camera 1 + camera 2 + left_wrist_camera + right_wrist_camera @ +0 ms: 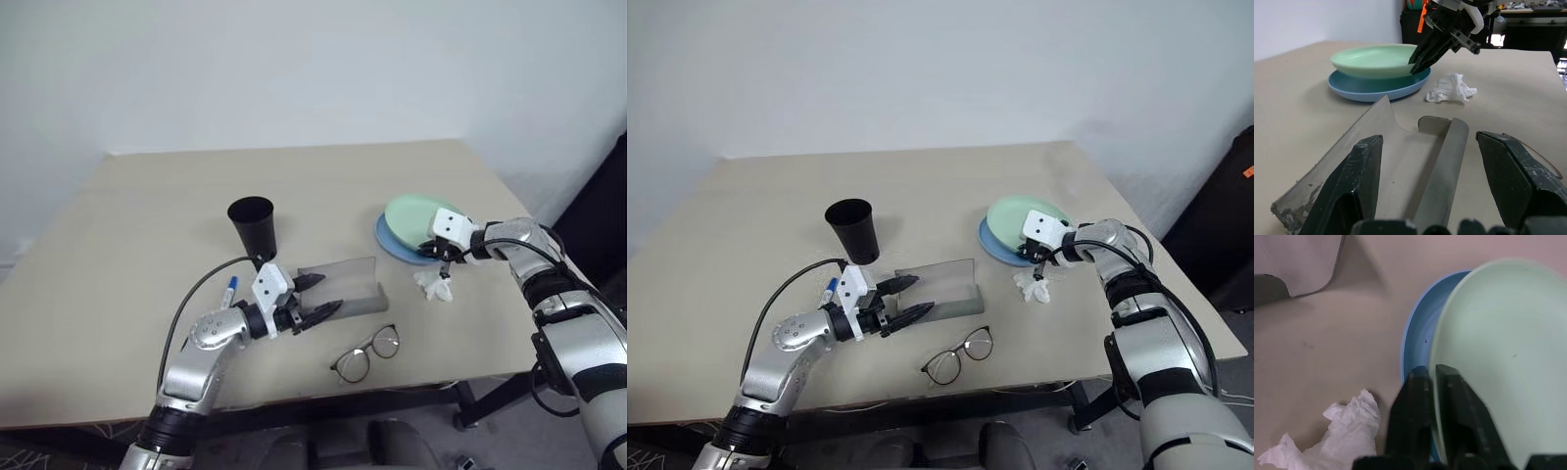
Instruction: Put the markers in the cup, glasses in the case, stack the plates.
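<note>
Nearest the bottom edge of the head view, right of centre, the glasses (pixel 366 353) lie on the table (pixel 118 235) with temples folded in. They look light, springy and easily bent, so I would judge the bridge or a temple hinge the safer place to pinch, never the lenses, which would smear or slip.

Just above them, at centre, the case (pixel 345 290) lies with its flap lid thrown back. It seems a stiff, light box that would slide if nudged. The left gripper (pixel 315 297) hovers level over its near end, fingers spread wide and holding nothing.

Left of that arm, a marker (pixel 228 291) with a blue cap lies partly hidden by the arm. It is thin, hard and smooth, likely to roll, so best nipped across its middle. Above it stands the cup (pixel 253 230), upright and empty-looking, light enough to tip if a pen is pushed in at a slant.

Further right, in the middle right of the frame, a tissue wad (pixel 434 285) lies beside the plates (pixel 407 227). The green one rests on the blue, set a little off centre. They look rigid, slick and light. The right gripper (pixel 446 257) sits at their near rim, its fingers only a crack apart around the green plate's edge; I cannot tell whether they are pinching it.
</note>
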{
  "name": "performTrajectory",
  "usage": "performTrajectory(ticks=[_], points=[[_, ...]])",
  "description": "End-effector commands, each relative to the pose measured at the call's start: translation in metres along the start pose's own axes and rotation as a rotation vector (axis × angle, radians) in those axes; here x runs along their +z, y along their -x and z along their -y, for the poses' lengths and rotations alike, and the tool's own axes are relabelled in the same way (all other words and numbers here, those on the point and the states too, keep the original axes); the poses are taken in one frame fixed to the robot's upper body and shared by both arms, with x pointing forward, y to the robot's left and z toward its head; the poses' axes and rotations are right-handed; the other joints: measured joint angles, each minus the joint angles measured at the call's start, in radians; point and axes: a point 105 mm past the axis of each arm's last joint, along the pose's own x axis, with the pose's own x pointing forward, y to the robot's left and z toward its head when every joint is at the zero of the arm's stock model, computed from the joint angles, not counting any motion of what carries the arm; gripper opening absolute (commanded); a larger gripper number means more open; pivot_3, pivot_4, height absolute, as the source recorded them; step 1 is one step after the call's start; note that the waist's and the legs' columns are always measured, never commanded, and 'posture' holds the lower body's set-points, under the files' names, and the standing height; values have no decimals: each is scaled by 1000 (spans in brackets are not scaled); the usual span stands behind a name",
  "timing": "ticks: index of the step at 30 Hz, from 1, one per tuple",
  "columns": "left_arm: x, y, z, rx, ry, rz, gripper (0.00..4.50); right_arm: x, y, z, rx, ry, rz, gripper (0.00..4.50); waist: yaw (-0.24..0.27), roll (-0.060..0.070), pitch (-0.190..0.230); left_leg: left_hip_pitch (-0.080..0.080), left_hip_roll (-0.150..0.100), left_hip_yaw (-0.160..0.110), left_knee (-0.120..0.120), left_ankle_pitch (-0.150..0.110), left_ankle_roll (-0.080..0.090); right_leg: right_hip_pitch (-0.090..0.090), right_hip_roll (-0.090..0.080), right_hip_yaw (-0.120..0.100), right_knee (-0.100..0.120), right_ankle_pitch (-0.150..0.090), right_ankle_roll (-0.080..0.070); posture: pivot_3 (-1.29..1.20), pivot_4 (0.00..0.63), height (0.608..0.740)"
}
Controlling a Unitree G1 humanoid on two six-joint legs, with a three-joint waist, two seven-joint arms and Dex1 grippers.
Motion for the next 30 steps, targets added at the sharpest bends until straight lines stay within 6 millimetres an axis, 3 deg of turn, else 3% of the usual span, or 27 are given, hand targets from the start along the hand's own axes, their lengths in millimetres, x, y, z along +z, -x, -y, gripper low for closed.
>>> performTrajectory(ticks=[1, 5, 12, 19, 26, 30], points=[[15, 3, -2, 16, -50, 40, 3217, 18, 7, 15, -47, 42, 53, 1634, 0, 0, 0, 0, 0, 0, 0, 0, 0, 0, 0, 0, 0, 0, 0, 0, 0, 740], [15, 3, -2, 18, -49, 39, 3217, 24, 12, 21, -83, 59, 79, 2985, 0, 1, 0, 1, 0, 0, 0, 0, 0, 1, 0, 0, 0, 0, 0, 0, 0, 740], [16, 1, -4, 12, -53, 40, 3217, 33, 39, 29, -49, 30, 146, 2985, 1, 2, 0, 0, 0, 0, 0, 0, 0, 1, 0, 0, 0, 0, 0, 0, 0, 740], [15, -2, -5, 4, -53, 42, 3217, 10, 64, -5, 144, -66, 89, 2985, 3, 2, 0, 1, 0, -2, 0, 0, 0, 2, 0, -1, -1, 0, 0, 0, 0, 740], [19, -6, -5, -11, -58, 53, 3217, -17, 55, -21, 96, -222, -10, 2985, 0, 4, 0, 2, 1, -1, 2, 0, 0, 1, 0, 0, 1, 0, 0, 0, 0, 740], [19, -6, -6, -15, -60, 53, 3217, -19, 49, -21, 66, -257, -8, 2985, 0, 4, 0, 2, 1, 0, 3, 1, -2, 1, 0, 0, 1, 0, 0, 0, 0, 740]])
